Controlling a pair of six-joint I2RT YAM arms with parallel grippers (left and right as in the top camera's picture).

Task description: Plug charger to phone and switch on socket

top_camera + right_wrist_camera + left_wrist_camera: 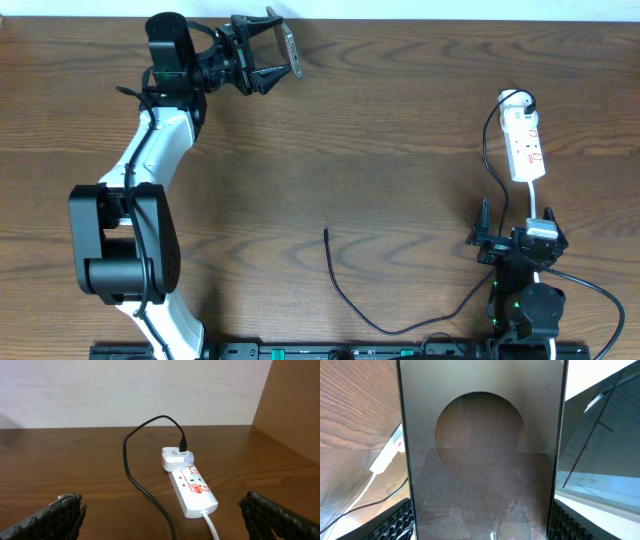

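Far left of the socket (525, 145), the left pincer (285, 50) clamps the phone (480, 460) by its long edges, standing upright. The right pincer (517, 218) gapes just before the socket; the charger (340, 285) tip lies leftward on the surface (400, 130).

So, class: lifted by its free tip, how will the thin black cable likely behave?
Probably floppy: the charger cable lies in loose curves, so it should droop. Likely light, being thin. Its far end is plugged in at the socket, so it may tug there.
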